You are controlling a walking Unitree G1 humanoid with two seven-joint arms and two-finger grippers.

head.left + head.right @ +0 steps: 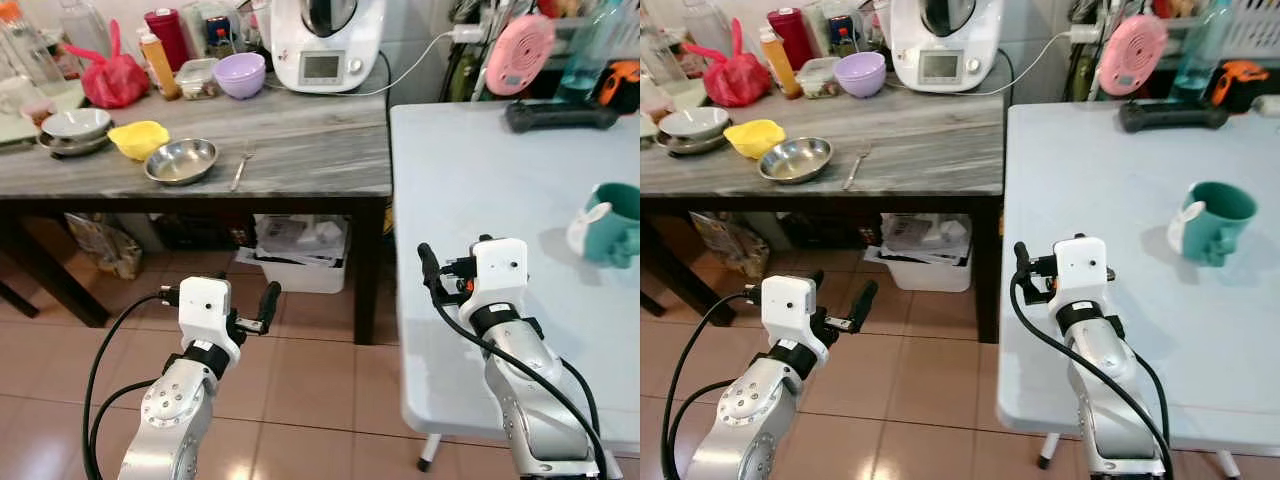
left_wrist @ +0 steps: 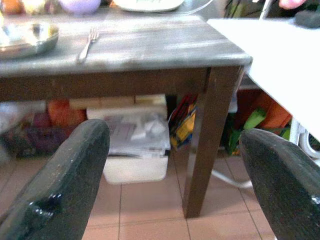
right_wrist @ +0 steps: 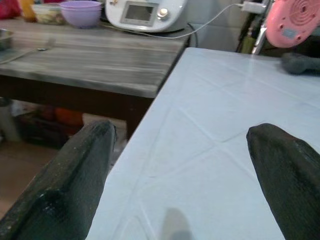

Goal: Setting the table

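Steel bowl [image 1: 181, 161], fork [image 1: 241, 167] on grey table [image 1: 300, 150]; mug [image 1: 612, 223] right.

Shiny metal bowl [image 1: 181, 160], wood-grain counter [image 1: 300, 140]

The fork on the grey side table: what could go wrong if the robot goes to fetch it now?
The fork lies flat beside the steel bowl, so the open left gripper may knock the bowl. The right gripper hangs over the white table edge and could bump it while turning.
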